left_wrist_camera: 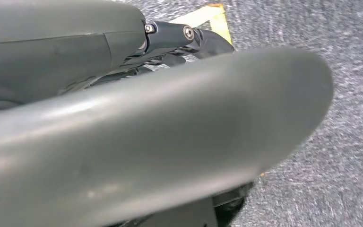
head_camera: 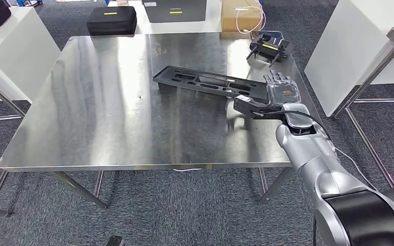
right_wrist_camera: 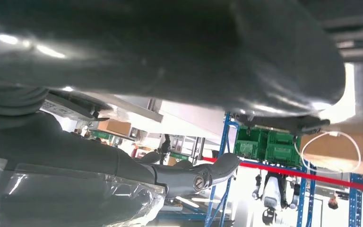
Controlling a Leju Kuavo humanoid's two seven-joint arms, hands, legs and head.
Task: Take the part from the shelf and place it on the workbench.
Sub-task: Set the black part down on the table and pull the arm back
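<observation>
The long black slotted part (head_camera: 205, 84) lies on the steel workbench (head_camera: 102, 113), running from the middle toward the right edge. My right hand (head_camera: 282, 92) is over its near right end, back up and fingers stretched straight past it. In the right wrist view the dark part (right_wrist_camera: 179, 52) passes close by, and the fingers (right_wrist_camera: 194, 177) stand apart from it with open background between them. My left hand (left_wrist_camera: 189, 38) hangs over grey carpet, its thumb a big blur, and holds nothing.
A black gamepad-like device (head_camera: 269, 47) sits at the bench's far right corner. Beyond the bench are a black case (head_camera: 111, 19) and a cardboard box with a white cable (head_camera: 242, 15). White cabinets flank both sides, and a steel frame (head_camera: 374, 72) stands to the right.
</observation>
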